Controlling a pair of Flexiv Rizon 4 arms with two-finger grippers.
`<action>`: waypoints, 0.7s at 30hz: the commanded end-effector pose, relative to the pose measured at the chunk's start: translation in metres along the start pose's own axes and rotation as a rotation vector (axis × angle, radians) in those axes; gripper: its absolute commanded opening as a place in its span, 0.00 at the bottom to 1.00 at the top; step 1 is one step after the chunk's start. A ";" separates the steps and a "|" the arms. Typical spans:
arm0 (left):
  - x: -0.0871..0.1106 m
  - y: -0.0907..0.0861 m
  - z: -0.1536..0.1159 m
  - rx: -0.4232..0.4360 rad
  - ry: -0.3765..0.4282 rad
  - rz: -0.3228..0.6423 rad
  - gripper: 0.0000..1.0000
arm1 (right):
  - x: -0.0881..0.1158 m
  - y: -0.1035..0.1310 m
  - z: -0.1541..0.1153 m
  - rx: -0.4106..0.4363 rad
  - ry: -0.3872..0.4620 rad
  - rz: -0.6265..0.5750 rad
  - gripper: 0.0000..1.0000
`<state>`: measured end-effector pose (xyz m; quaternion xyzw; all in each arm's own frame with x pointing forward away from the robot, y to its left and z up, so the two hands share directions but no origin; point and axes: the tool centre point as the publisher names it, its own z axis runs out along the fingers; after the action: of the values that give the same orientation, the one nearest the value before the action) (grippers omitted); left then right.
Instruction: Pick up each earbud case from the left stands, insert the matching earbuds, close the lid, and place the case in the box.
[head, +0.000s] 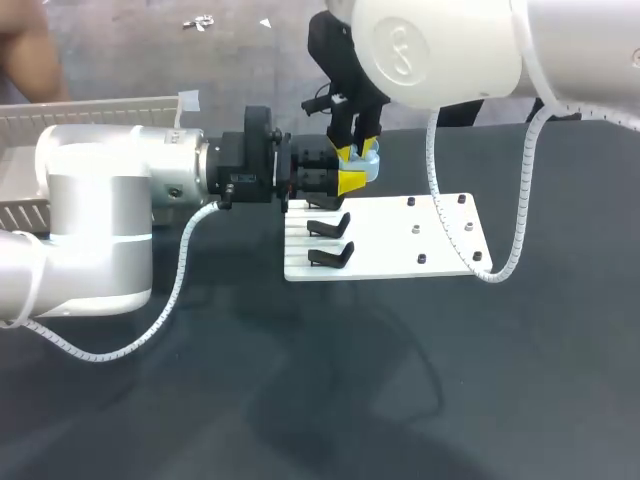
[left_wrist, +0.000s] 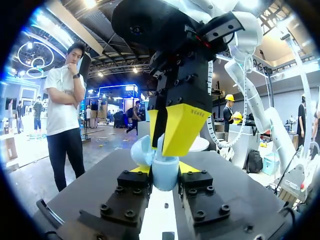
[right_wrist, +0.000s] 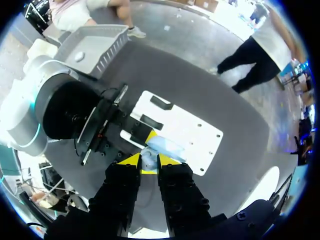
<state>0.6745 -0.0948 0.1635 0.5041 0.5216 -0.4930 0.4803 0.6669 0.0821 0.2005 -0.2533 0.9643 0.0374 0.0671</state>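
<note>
A light-blue earbud case (head: 368, 163) hangs above the back left corner of the white plate (head: 400, 245), its lid open. My left gripper (head: 347, 180) comes in level from the left and is shut on the case body (left_wrist: 165, 179). The lid (left_wrist: 141, 150) tilts off to one side. My right gripper (head: 357, 152) points straight down onto the case from above, its yellow fingers (left_wrist: 182, 127) close together over the opening. In the right wrist view a small pale earbud (right_wrist: 148, 159) sits pinched between the right gripper (right_wrist: 148, 163) tips, at the case (right_wrist: 164, 146).
Three black stands (head: 328, 226) (head: 331, 256) stay on the plate's left side, and small dark pegs (head: 415, 230) dot its right side. A grey box (head: 90, 112) sits at the table's back left. The dark table lies bare in front of the plate.
</note>
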 end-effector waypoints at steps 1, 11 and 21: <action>0.000 -0.001 0.000 -0.006 -0.006 0.005 0.00 | -0.001 0.001 0.004 0.002 0.005 -0.002 0.00; 0.000 -0.001 0.000 -0.006 -0.006 0.005 0.00 | 0.000 0.002 0.005 0.006 0.010 -0.008 0.29; 0.000 -0.001 0.000 -0.006 -0.006 0.005 0.00 | 0.000 0.002 0.002 0.006 0.002 -0.009 0.35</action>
<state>0.6753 -0.0951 0.1633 0.5036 0.5214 -0.4928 0.4813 0.6644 0.0853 0.1994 -0.2575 0.9634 0.0339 0.0663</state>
